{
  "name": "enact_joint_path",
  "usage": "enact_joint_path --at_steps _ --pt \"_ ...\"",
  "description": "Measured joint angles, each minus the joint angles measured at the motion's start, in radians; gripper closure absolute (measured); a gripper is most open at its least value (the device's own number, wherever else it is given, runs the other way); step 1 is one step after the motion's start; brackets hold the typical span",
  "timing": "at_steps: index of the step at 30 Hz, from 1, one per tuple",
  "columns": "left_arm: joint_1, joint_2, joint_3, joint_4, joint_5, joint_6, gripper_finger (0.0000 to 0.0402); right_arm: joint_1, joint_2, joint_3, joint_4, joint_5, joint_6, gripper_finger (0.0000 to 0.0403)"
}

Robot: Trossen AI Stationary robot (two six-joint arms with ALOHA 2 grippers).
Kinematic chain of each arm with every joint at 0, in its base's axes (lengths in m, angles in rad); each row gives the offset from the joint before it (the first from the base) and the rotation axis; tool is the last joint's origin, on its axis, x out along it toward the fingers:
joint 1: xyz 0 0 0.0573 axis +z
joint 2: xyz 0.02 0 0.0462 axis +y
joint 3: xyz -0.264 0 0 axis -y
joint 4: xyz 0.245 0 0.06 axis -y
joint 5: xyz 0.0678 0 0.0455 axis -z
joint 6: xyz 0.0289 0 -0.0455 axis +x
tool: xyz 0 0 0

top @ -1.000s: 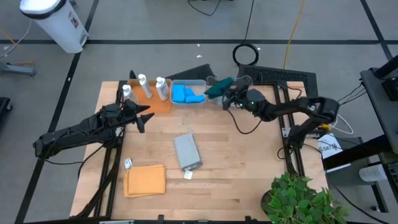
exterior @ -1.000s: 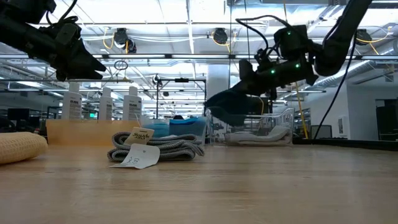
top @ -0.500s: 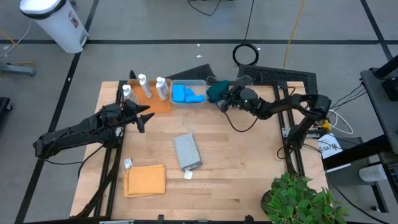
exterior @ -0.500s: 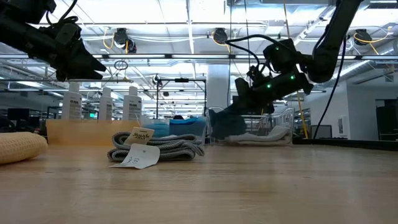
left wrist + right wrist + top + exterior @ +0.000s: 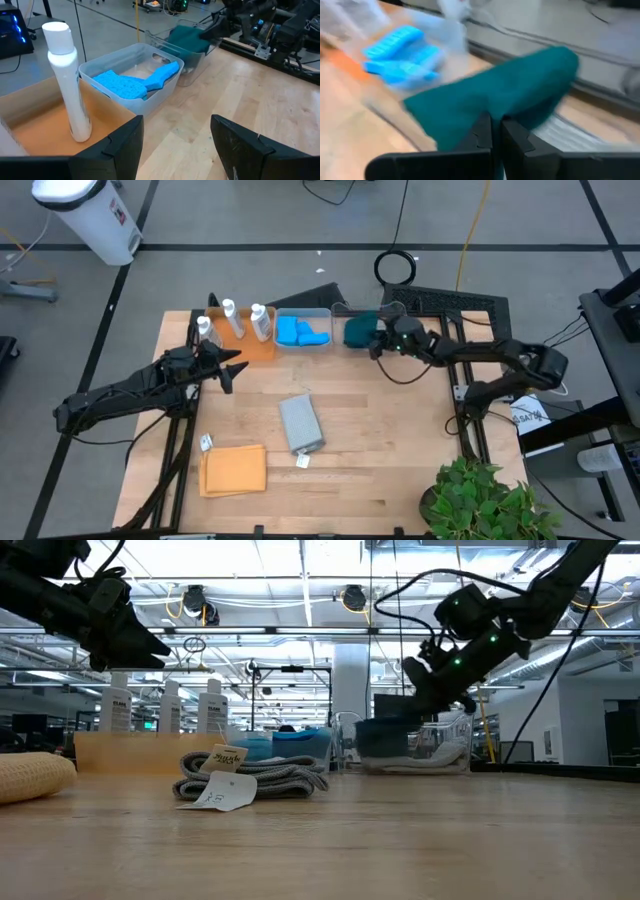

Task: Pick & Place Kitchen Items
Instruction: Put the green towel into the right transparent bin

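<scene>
right tool [image 5: 381, 338] pinching dark green cloth [image 5: 360, 330] over clear bin [image 5: 392, 311] | sponges [image 5: 300, 333] binned | grey cloth [image 5: 300, 423], orange cloth [image 5: 234, 469] waiting on counter [image 5: 380, 450] | left tool [image 5: 233, 367] hovering, fingers apart

Wood table [image 5: 400, 440] matt; clear plastic bin [image 5: 150, 65]; ribbed grey cloth [image 5: 300, 423].

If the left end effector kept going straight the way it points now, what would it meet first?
Likely the bin of blue sponges: the open left end effector points at it across bare table. The white bottle stands off to one side. Depth is uncertain.
</scene>
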Motion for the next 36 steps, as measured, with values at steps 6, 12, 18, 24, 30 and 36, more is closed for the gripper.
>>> enact_joint_path --at_steps 6,12,18,24,30,36 --pt "0.0 0.0 0.0 0.0 0.0 0.0 0.0165 -0.041 -0.03 0.0 -0.156 0.038 0.009 0.0403" --pt "0.0 0.0 0.0 0.0 0.0 0.0 0.0165 -0.064 -0.03 0.0 -0.209 0.04 0.019 0.0403" --pt "0.0 0.0 0.0 0.0 -0.001 0.0 0.0165 -0.063 -0.03 0.0 -0.245 0.051 0.018 0.0403" --pt "0.0 0.0 0.0 0.0 -0.001 -0.003 0.0165 -0.06 -0.03 0.0 -0.252 0.095 0.021 0.0398" --pt "0.0 0.0 0.0 0.0 -0.001 -0.003 0.0165 -0.06 -0.029 -0.001 -0.223 0.092 0.015 0.0349" --pt "0.0 0.0 0.0 0.0 -0.001 -0.003 0.0165 -0.06 -0.029 -0.001 -0.133 0.091 -0.026 0.0279"
